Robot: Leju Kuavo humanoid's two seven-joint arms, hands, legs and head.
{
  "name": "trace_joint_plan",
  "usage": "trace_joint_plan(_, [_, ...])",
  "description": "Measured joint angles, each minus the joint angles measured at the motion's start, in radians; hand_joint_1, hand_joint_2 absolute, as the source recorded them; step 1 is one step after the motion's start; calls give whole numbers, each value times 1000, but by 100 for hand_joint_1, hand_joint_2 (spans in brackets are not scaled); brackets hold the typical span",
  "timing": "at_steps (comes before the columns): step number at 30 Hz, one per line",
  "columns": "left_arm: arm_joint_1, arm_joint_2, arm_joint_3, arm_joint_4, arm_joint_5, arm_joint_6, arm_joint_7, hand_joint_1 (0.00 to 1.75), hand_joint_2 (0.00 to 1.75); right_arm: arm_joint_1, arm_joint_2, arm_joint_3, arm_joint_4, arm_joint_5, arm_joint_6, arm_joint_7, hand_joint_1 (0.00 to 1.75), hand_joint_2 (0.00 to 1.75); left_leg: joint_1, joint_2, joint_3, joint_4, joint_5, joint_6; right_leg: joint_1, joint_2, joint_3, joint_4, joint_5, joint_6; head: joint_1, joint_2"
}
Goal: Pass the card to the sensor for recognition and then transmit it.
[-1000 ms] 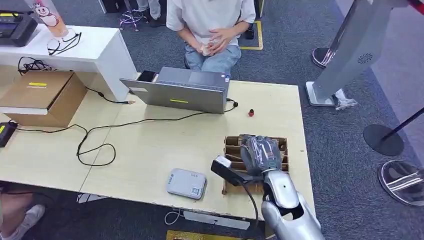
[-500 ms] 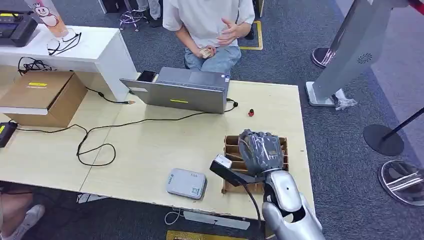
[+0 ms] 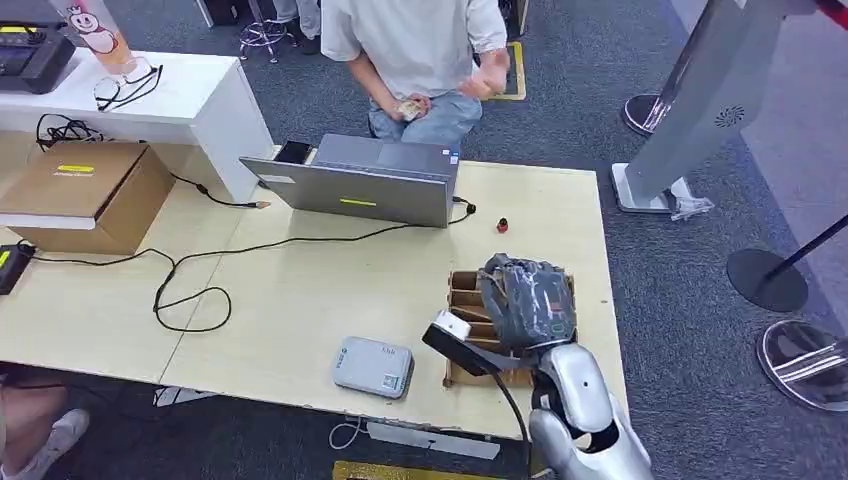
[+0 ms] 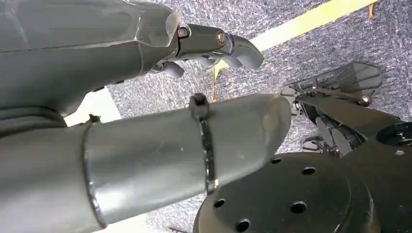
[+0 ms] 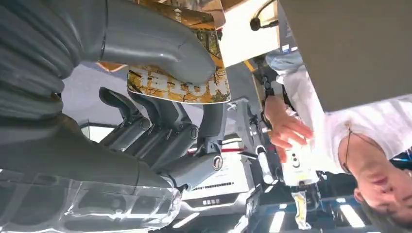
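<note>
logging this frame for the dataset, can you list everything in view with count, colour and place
card: one, yellow-orange printed, pinched in the right hand
slotted box: one, brown cardboard, table's right part, under the right hand
sensor: one, grey, near table edge, left of the slotted box
laptop: one, grey, far side of the table
cable: one, black, looped across the table
cardboard box: one, brown, table's left end
red piece: one, small, right of the laptop
white shelf: one, far left
person: one, white shirt, seated behind the laptop
right hand: grey, over the slotted box
left hand: grey, over carpet, holds nothing
</note>
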Motion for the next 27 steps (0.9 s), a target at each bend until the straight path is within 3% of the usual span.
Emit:
trace_joint_plan(16, [-10, 10, 0, 23, -2, 24, -9, 0, 0, 5, -5, 0, -26, -53, -92, -62, 175, 175, 0, 0, 0, 0, 0, 0, 0, 0, 0, 0, 0, 0, 0, 0])
trace_joint_plan(27, [-14, 26, -2, 58, -3, 55, -18, 0, 0, -34, -5, 0, 8, -97, -218, -134, 175, 175, 0, 0, 0, 0, 0, 0, 0, 0, 0, 0, 0, 0, 0, 0])
